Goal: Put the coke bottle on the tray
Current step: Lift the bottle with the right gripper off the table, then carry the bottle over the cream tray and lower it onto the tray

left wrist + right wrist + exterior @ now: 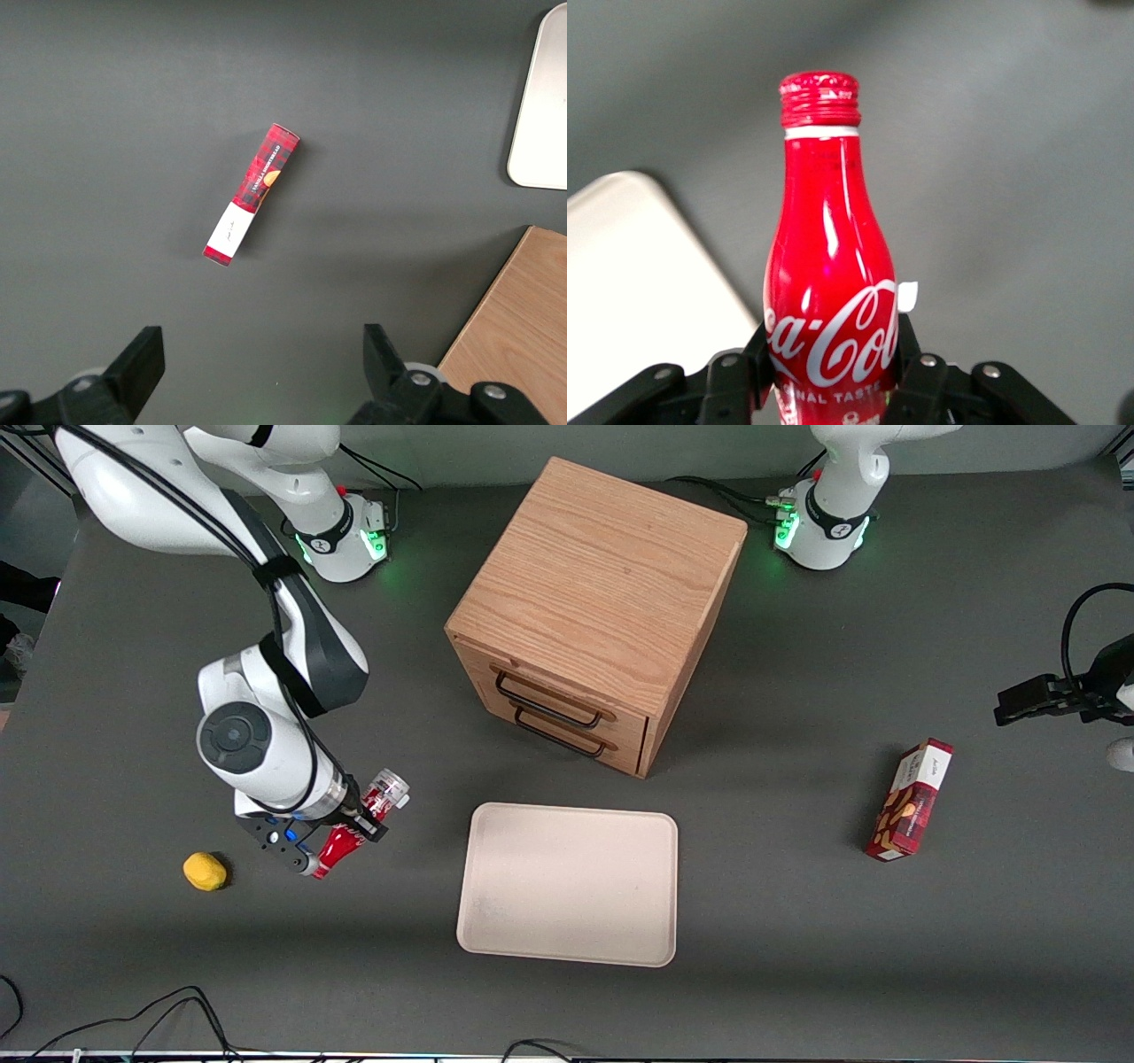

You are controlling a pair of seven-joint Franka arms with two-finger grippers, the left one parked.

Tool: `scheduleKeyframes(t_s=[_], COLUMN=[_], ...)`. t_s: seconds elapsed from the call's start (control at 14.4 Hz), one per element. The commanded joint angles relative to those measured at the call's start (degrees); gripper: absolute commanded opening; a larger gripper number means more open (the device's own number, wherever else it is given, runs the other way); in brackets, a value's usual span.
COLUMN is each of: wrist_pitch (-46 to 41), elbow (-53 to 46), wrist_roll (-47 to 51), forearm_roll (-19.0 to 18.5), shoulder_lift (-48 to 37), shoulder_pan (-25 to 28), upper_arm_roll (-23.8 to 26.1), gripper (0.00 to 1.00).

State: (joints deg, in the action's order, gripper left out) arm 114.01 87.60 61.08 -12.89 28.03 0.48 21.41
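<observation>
a robot lab: bolted arm bases (819, 522) with green lights, grey matte table (886, 974), loose cables (133, 1019) along its edge.

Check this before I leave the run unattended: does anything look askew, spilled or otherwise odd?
Nothing looks spilled or damaged. The coke bottle is tilted rather than upright, clamped in the claw beside the tray, not yet over it. The snack box lies flat toward the parked arm's end, unrelated to the task.
</observation>
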Motion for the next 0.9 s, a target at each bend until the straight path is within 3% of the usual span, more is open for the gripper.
scheduleKeyframes(t_s=[0.0, 0.21, 0.35, 0.7, 0.83], wrist_pitch=[-9.66, -13.11, -11.63, 1.1, 4.19], elbow=[-13.9, -23.15, -28.15, -30.64, -30.56], wrist_roll=[-8.57, -20.7, -22.05, -27.67, -27.77], forearm_roll=[1.9, 1.73, 1.46, 0.59, -2.39], shoulder_lift=[2.72, 6.76, 11.4, 23.18, 27.32], shoulder_pan=[0.75, 1.8, 5.05, 9.72, 10.77], upper_arm_roll=[1.96, 3.73, 3.64, 2.5, 2.5], gripper=[0.0, 0.0, 0.0, 0.0, 0.02])
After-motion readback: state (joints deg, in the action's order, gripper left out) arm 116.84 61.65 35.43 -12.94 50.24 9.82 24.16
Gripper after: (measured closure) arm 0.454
